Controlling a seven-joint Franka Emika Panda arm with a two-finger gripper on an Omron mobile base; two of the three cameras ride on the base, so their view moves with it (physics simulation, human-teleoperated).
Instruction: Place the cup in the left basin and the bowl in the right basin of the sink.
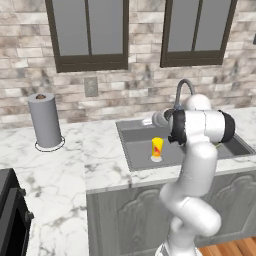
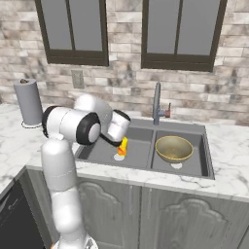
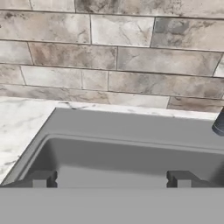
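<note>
White and dark-jointed, the Panda arm is reaching over the front edge of the marble counter, and its gripper is hanging above the left basin with the two fingertips spread wide apart and nothing between them. Just beyond the front wall of that basin the yellow cup is standing upright on the basin floor, over the pale drain and released. Across the central divider, the olive-tan bowl is sitting right way up in the right basin, close to its own drain. Farther back, the gooseneck faucet is rising from the rear rim of the sink, and the paper towel roll is standing near the counter's far left corner against the brick wall.

Judging by how things lie, both placements look done and the step in hand is the retreat. The next move is calling for a straight lift of the open hand without clipping the cup.
</note>
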